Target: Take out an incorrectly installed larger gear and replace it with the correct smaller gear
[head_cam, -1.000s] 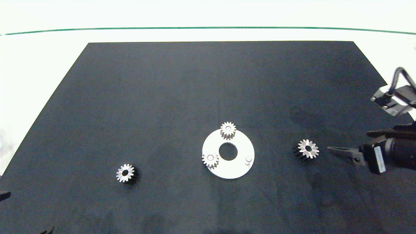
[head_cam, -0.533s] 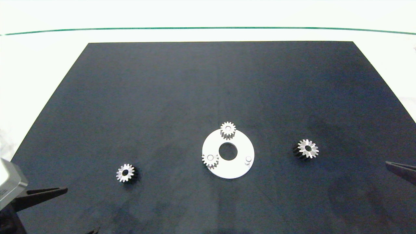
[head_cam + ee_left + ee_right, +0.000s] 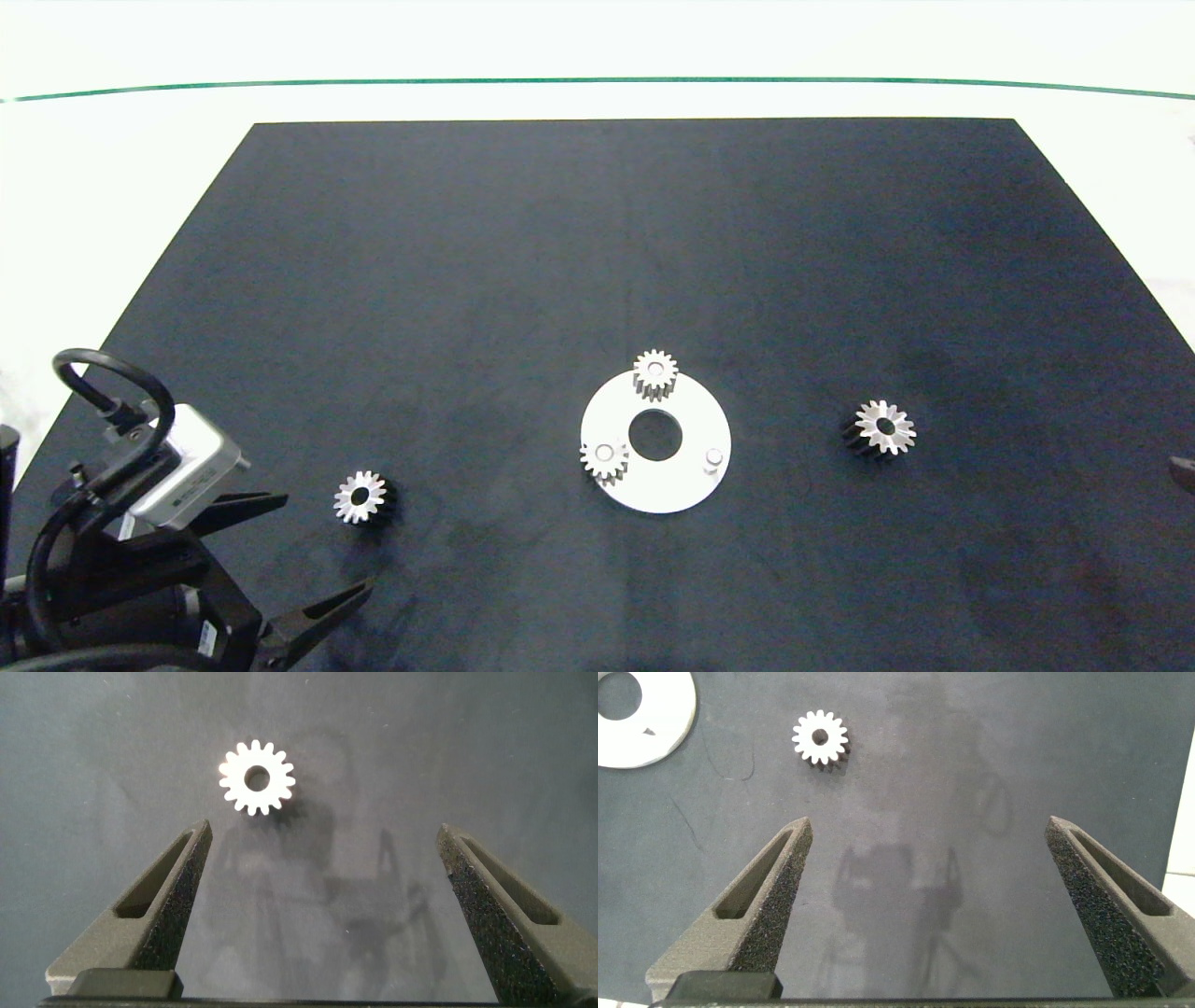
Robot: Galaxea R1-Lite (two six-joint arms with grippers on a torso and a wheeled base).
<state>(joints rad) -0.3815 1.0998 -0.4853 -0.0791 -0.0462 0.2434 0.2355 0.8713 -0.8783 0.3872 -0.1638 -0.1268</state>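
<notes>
Head view: we see the table [image 3: 597, 103] w/ a black mat [image 3: 597, 233] over most of it. Near mat centre lies a white ring plate [image 3: 667, 485] carrying two small gears on its pegs, far one [image 3: 655, 373] and near-left one [image 3: 604, 459]; the third peg [image 3: 713, 457] on its right side is bare. So we judge the removal half done, replacement pending.

Left pincer [image 3: 313, 555] sits at the mat's near-left corner, fingers spread wide, holding nothing. The smaller gear [image 3: 359, 497] lies flat on the mat just beyond its tips, a bit toward mat centre. In the left wrist view the same gear [image 3: 257, 777] is ahead of the open pincer [image 3: 322, 896] and nearer one finger, not centred in the gap. That offset is what the next move turns on: we'd expect a short advance fwd plus a small sideways shift before closing. Gear is round, so no long axis to match.

The larger gear [image 3: 885, 427] lies on the mat to the plate's right, well apart from it. Right pincer [image 3: 924, 896] is open too, empty, barely at the head view's right edge, w/ the larger gear [image 3: 820, 737] ahead of it. The left arm is clearly nearer the smaller gear.
</notes>
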